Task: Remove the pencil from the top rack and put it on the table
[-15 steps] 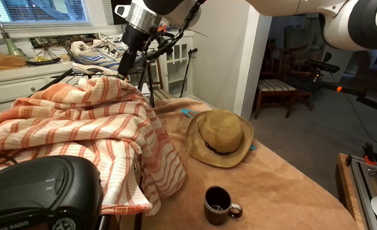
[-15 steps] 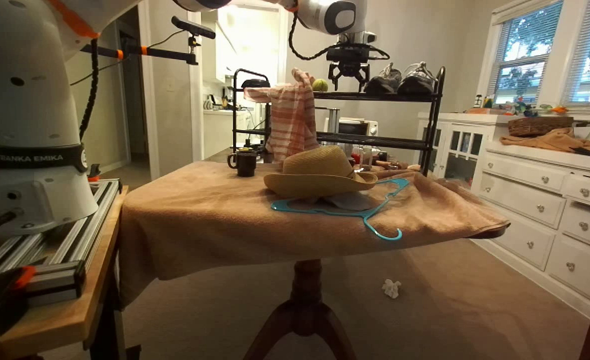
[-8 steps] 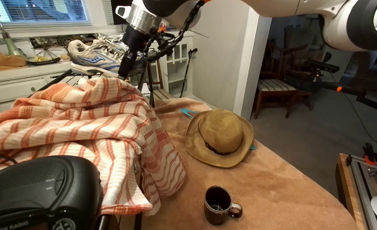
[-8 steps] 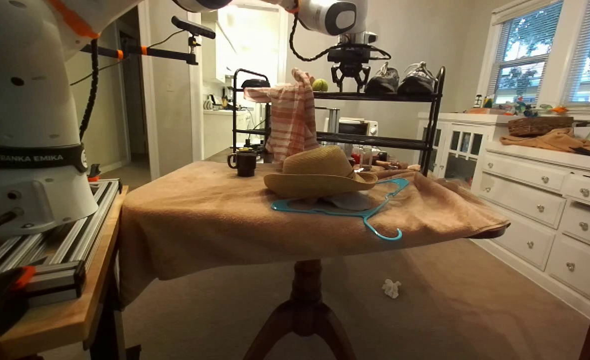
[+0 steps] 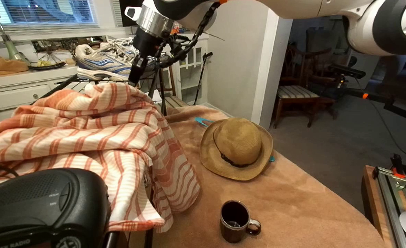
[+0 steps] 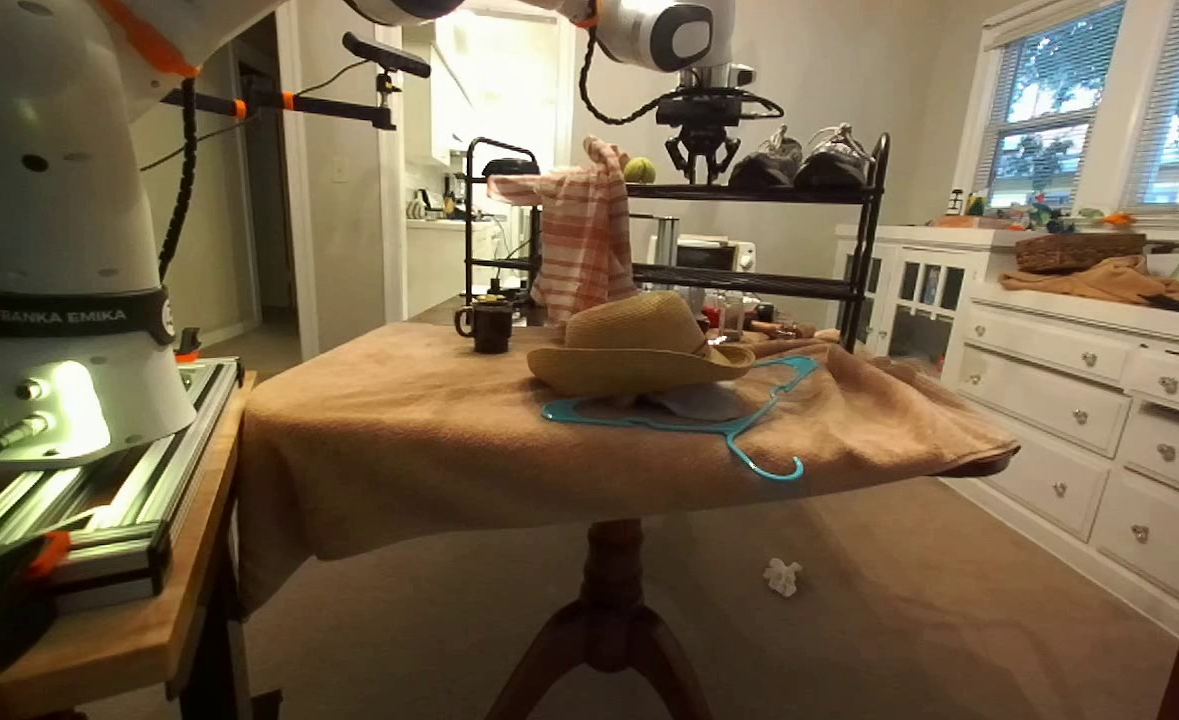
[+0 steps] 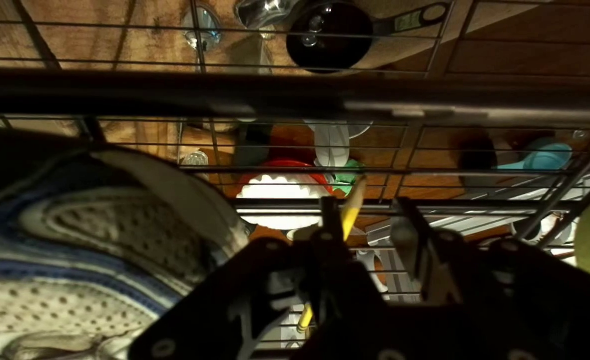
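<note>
Wrist view: the hand (image 7: 366,212) holds nothing, fingers apart, at the pencil (image 7: 352,215), which slants across the rack (image 6: 807,194), partly behind one finger; closing askew could twist it and drop it through the gaps. The fingertips stand closer together than half a second ago.

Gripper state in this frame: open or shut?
The gripper is open: in the wrist view its fingers stand apart, and part of the pencil shows in the gap. Whether pencil and finger touch, I cannot tell.
</note>
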You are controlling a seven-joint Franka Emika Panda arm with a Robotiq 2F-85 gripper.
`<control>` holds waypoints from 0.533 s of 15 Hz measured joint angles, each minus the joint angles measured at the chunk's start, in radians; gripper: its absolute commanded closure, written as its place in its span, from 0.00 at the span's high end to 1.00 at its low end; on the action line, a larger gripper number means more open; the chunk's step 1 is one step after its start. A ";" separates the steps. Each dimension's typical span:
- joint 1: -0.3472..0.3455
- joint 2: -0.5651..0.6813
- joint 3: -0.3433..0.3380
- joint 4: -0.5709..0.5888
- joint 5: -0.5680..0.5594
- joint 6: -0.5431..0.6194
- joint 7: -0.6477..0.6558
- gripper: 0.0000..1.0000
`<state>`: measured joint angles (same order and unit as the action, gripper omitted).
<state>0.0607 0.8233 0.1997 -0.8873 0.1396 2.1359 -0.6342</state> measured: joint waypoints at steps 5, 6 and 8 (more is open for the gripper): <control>0.001 0.000 0.000 0.001 -0.002 0.003 0.000 0.04; 0.001 0.000 0.000 0.001 -0.003 0.003 0.000 0.00; 0.001 0.000 0.000 0.001 -0.004 0.005 0.000 0.02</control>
<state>0.0622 0.8234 0.1993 -0.8864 0.1352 2.1405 -0.6342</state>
